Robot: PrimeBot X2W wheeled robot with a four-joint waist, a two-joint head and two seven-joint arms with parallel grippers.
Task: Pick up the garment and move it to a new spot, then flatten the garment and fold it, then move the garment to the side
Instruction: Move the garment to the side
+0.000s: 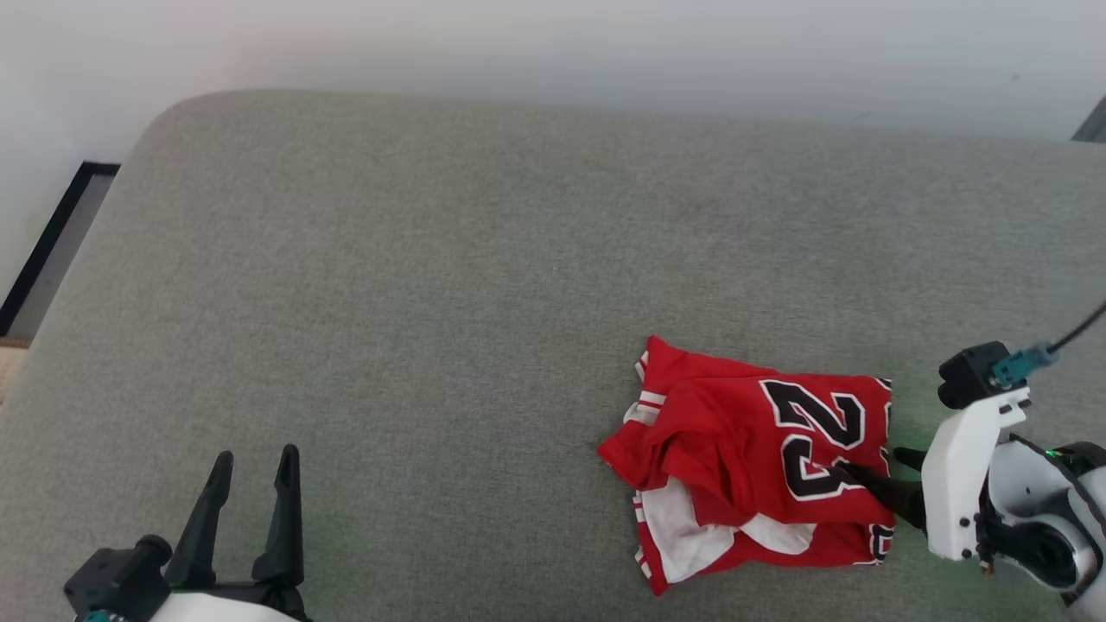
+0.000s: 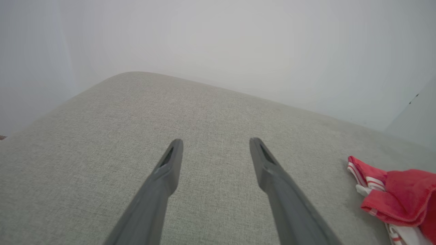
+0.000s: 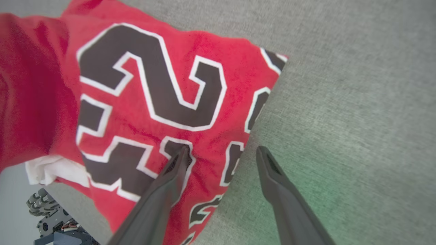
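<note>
The red thin-cloth T-shirt (image 1: 717, 432) looks soft and matt; under the smooth dark fingers (image 2: 167, 177), the grey cushion (image 1: 432, 302) is coarse-woven cloth.

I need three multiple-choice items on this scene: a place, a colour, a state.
1. Where on the grey cushion does the garment lie? A) left part B) right part C) far edge
2. Which colour have the numerals? A) black, outlined white B) blue C) yellow
3. How do the right gripper's jaws stand? A) shut on cloth B) open C) shut, empty
Answers: 1 B, it lies beside the right gripper; 2 A, the right wrist view shows it; 3 B, a gap separates its fingers.
</note>
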